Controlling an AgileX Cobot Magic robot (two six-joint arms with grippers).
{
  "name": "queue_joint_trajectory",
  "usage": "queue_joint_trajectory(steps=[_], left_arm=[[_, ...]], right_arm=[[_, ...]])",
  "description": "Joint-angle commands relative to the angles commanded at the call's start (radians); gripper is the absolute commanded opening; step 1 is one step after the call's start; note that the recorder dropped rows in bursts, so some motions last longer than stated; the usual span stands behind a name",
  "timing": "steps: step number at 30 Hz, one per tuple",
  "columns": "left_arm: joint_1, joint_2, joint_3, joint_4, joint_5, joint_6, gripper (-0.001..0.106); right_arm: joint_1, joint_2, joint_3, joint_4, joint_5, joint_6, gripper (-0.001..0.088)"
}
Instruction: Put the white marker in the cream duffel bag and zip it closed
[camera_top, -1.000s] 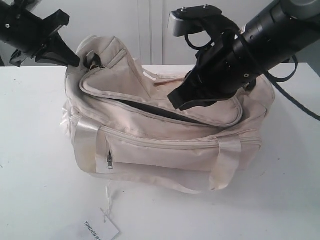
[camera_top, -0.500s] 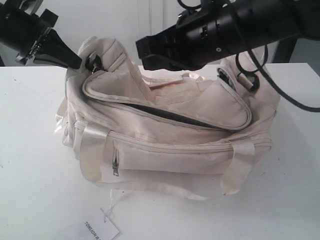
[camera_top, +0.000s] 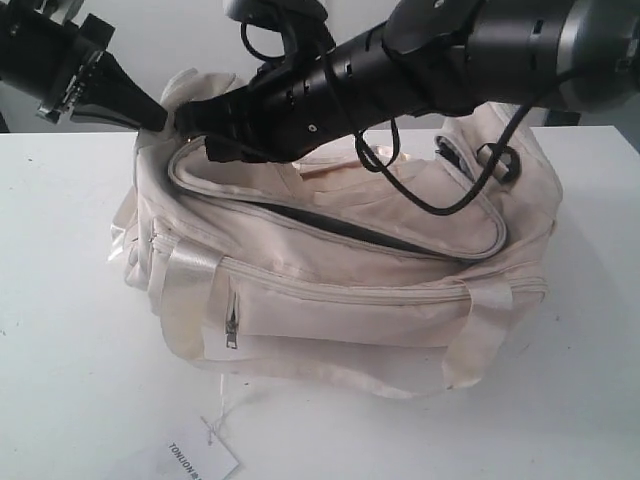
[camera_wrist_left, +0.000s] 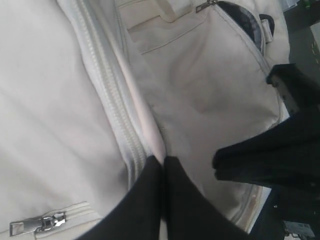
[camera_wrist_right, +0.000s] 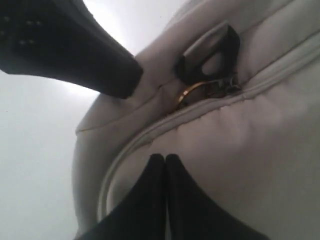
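White table (camera_top: 60, 300), pale wall behind. The cream duffel bag (camera_top: 340, 300) is set mid-table with its front pocket toward the exterior camera. Its curved top zipper (camera_top: 330, 228) is seen gaping along the middle, with dark lining exposed. The left gripper (camera_top: 160, 115) is held at the bag's left end, jaws together at a fold of bag fabric beside the zipper track. The right gripper (camera_top: 195, 122) is stretched across to that same end, jaws pressed together with nothing seen between them. Its tips are placed just over the fabric, near the gold ring pull (camera_wrist_right: 186, 95) and a black D-ring (camera_wrist_right: 210, 50). The white marker cannot be seen in any view. A paper tag (camera_top: 203, 460) is laid at the table's front edge, near the bag.
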Motion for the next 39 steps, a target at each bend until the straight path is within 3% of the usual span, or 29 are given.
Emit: queue_joint_trajectory(steps=[9, 21, 27, 39], left_arm=[[0.062, 0.006, 0.000, -0.035, 0.020, 0.018, 0.000], [0.067, 0.006, 0.000, -0.050, 0.037, 0.042, 0.000], [0.067, 0.006, 0.000, -0.050, 0.039, 0.061, 0.000], [0.067, 0.006, 0.000, -0.039, 0.058, 0.064, 0.000]], right_arm=[[0.000, 0.053, 0.000, -0.026, 0.038, 0.000, 0.0000], [0.000, 0.085, 0.000, -0.030, 0.053, 0.000, 0.0000], [-0.014, 0.035, -0.036, -0.027, 0.035, 0.030, 0.0000], [-0.027, 0.006, -0.095, -0.001, -0.114, 0.251, 0.0000]])
